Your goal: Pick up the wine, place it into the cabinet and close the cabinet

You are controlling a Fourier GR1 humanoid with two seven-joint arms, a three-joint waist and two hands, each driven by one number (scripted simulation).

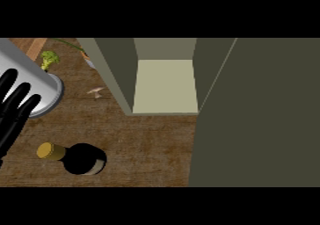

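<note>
- While my left hand (10, 110) rests at the view's left edge, fingers (16, 94) straight, holding nothing, the wine bottle (81, 158) stands upright on the worktop (150, 145), just right of it.
- Right hand unseen; left is nearer.

One wine bottle (81, 158) is seen standing on the counter (150, 145) — a single dark bottle with a yellow cap. One cabinet (164, 79) is counted, one grey cylinder (33, 79), one green vegetable (49, 58), one small mushroom (95, 91) — and one black hand (10, 110).
</note>
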